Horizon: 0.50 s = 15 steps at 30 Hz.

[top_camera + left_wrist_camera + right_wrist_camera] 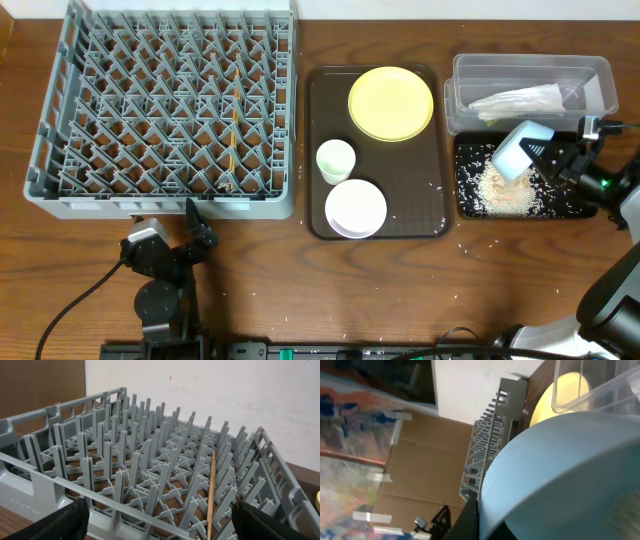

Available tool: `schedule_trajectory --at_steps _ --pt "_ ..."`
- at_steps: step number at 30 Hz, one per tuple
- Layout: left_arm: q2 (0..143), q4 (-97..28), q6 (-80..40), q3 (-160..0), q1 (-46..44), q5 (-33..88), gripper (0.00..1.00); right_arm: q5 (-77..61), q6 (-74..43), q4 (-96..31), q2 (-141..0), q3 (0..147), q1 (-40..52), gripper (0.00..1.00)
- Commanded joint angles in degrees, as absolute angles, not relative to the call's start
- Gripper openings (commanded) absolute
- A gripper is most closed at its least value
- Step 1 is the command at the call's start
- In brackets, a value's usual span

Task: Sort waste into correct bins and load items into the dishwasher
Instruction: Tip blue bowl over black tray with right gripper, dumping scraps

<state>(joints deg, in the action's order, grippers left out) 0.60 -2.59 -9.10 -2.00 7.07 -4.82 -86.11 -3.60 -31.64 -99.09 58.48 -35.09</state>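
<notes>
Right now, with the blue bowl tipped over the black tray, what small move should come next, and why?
Probably lift the light blue bowl clear of the black tray. The right gripper holds it tipped, and a rice pile lies below it, so the emptying seems done.

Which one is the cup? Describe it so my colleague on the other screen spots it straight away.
Find the brown tray in the middle of the table, just right of the grey rack. On its left side, below the yellow plate and just above the white bowl, stands the cup. It is the smallest round thing on the tray, upright and open-topped.
</notes>
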Motion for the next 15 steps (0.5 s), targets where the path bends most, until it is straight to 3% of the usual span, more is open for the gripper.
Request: schedule_trajectory --at_steps 1,15 --pt "0.2 -3.6 -8.6 -0.2 7.2 -5.1 0.92 -85.0 -8.8 -31.5 -98.4 58.4 -35.7 0.01" --pt "0.2 -3.6 -8.6 -0.2 7.2 -5.1 0.92 -81.9 -11.8 -29.7 -98.4 58.4 -35.6 0.01"
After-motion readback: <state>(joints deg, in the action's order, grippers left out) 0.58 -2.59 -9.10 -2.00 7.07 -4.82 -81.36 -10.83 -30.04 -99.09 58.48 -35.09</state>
